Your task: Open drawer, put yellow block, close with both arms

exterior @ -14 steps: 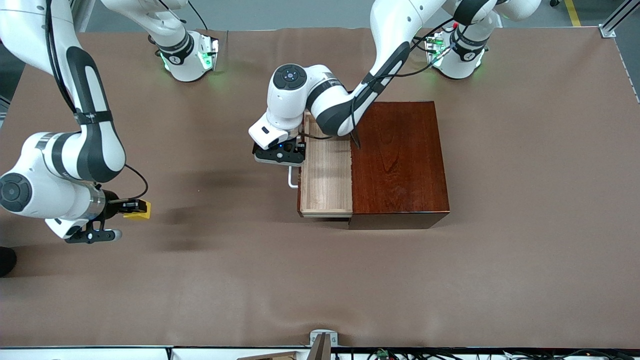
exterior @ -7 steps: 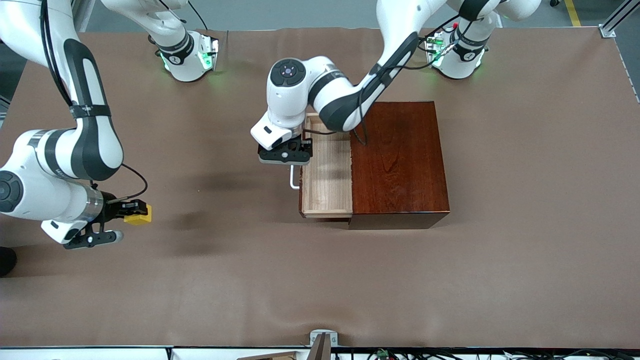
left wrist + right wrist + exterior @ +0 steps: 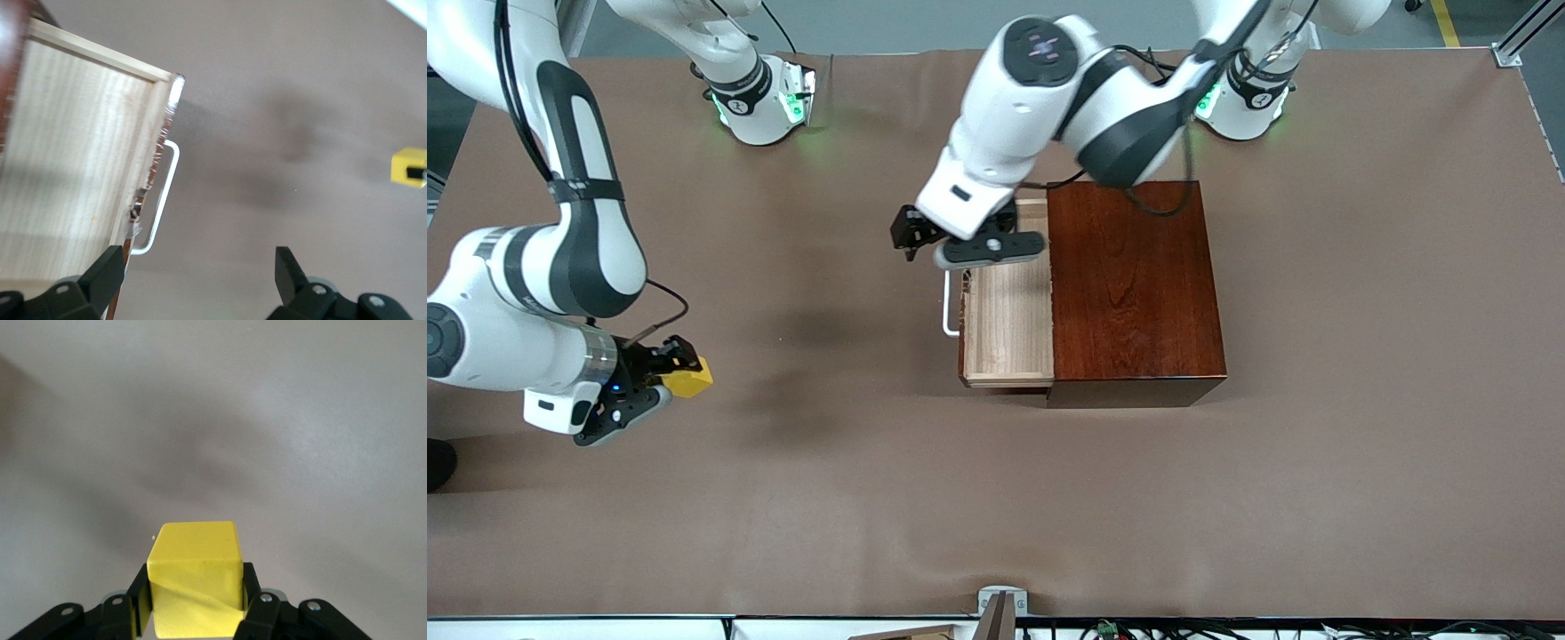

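1. Pale-wood drawer (image 3: 1008, 324) with white U-shaped bar handle (image 3: 948, 303) pulled out of glossy mahogany box (image 3: 1134, 289) on brown table (image 3: 996, 498), interior bare.
2. Left gripper (image 3: 914, 236) raised over the drawer's handle corner, jaws apart, gripping nothing.
3. Small bright yellow cube (image 3: 687, 381) held above the table toward the right arm's end, well apart from the drawer.
4. Right gripper (image 3: 669, 373) with jaws clamped on the cube's sides.

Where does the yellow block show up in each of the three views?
Front view: yellow block in the right tool, toward the right arm's end of the table.
Left wrist view: yellow block small, at the picture's edge.
Right wrist view: yellow block large, between the fingers.
Shared landmark: the block itself.
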Available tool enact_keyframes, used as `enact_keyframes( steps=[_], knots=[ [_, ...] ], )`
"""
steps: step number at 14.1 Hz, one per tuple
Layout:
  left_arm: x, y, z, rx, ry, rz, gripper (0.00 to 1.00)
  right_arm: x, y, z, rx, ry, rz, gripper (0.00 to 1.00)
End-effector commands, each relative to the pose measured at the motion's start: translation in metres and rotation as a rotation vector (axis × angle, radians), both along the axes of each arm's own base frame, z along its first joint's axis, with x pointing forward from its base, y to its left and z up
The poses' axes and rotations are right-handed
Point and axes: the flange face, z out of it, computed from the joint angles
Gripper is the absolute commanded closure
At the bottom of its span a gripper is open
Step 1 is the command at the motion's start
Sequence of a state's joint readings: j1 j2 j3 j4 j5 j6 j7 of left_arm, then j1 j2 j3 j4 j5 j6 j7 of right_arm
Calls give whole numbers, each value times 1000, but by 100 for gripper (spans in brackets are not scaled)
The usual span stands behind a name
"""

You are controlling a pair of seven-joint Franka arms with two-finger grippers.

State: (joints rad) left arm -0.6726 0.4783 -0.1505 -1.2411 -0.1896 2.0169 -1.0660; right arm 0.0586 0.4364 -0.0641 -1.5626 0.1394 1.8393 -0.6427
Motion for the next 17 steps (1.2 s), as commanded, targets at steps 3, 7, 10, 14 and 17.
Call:
enact_keyframes(
  steps=[3, 7, 10, 14, 17],
  knots=[
    [26, 113, 62, 67, 76, 46, 0, -34, 2, 91, 134, -44, 192, 100],
    [55, 228, 73, 154, 58, -305, 0, -34, 50, 102, 231, -108, 457, 100],
    [53, 274, 81, 282, 40, -431, 0, -34, 99, 100, 238, -134, 585, 100],
    [50, 338, 81, 346, 46, -454, 0, -40, 206, 105, 186, -175, 795, 100],
    [54, 397, 78, 359, 56, -433, 0, -47, 282, 107, 115, -199, 932, 100]
  ],
)
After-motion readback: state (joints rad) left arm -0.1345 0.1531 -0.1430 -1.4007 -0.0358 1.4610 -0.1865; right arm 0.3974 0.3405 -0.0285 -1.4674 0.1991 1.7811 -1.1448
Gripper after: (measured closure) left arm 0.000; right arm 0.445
